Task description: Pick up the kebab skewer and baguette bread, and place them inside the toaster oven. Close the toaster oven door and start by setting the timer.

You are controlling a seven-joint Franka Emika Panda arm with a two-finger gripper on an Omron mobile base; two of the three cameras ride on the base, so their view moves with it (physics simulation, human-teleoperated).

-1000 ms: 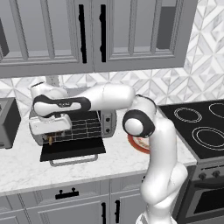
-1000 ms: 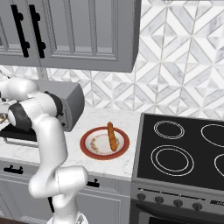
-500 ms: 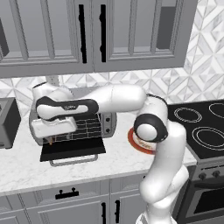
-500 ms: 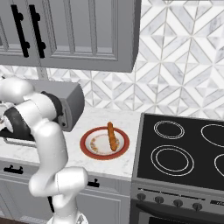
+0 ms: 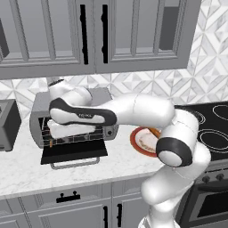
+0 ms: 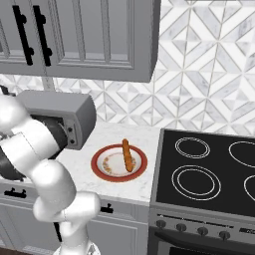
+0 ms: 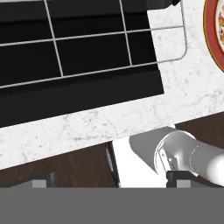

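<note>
Left base view: one toaster oven [image 5: 67, 116] on the counter [image 5: 26, 167], toaster oven door [image 5: 73, 151] dropped flat, grey bar handle toward the counter edge. One small reddish-pale bit on the wire rack [image 5: 73, 138] at its left end, likely the kebab skewer [image 5: 51, 143], mostly hidden by the forearm, hard to confirm. One second dark-grey appliance [image 5: 8, 124] at far left, cut off by the frame. One red-rimmed plate [image 5: 138, 143] just right of the oven, partly covered by the arm's elbow. Dark band on the forearm carries pale lettering, too small to read.

Right base view: one baguette bread [image 6: 127, 155] lying on the plate [image 6: 107, 174], unobstructed, between oven and stove [image 6: 209, 174]. Four burner rings counted, two cut off at right. Oven knob panel [image 6: 73, 133] seen side-on, knobs too small to count.

Hand view: looking down over the open door [image 7: 78, 94] and rack [image 7: 87, 48]; plate rim [image 7: 212, 39] cropped at upper right. Gripper [image 7: 109, 181] with finger tips [image 7: 41, 180] far apart at the bottom corners, spread wide, nothing between them.
</note>
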